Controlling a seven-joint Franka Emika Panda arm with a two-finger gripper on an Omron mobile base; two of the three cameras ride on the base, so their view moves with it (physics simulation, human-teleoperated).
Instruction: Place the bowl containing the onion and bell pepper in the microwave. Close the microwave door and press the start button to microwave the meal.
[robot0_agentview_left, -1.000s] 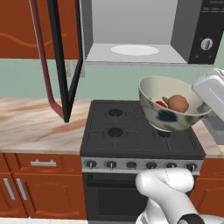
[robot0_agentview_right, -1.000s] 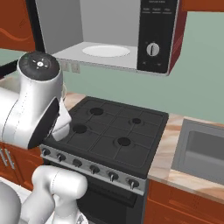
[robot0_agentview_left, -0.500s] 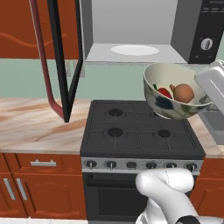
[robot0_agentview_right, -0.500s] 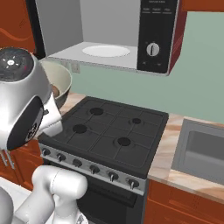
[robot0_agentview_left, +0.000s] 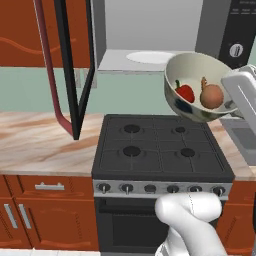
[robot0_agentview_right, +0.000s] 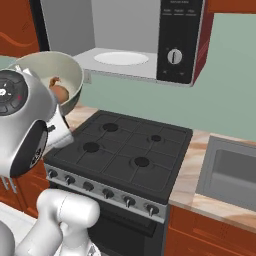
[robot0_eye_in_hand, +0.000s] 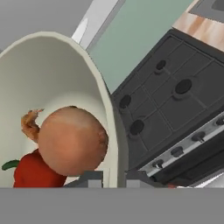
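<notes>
Bowl (robot0_agentview_left: 197, 90) has been lifted and carried up toward the microwave (robot0_agentview_left: 165, 35) since a second ago; it is now held just below and in front of the open cavity, above the stove (robot0_agentview_left: 160, 145), tilted. Gripper (robot0_eye_in_hand: 114, 177) is clamped on the bowl's rim, one finger each side of the wall. Onion (robot0_agentview_left: 211, 96) and bell pepper (robot0_agentview_left: 185, 92) sit low inside. Risks judged: the tilt could spill the food; the rim could clip the cavity's lower edge; the rim-only grip could slip.
</notes>
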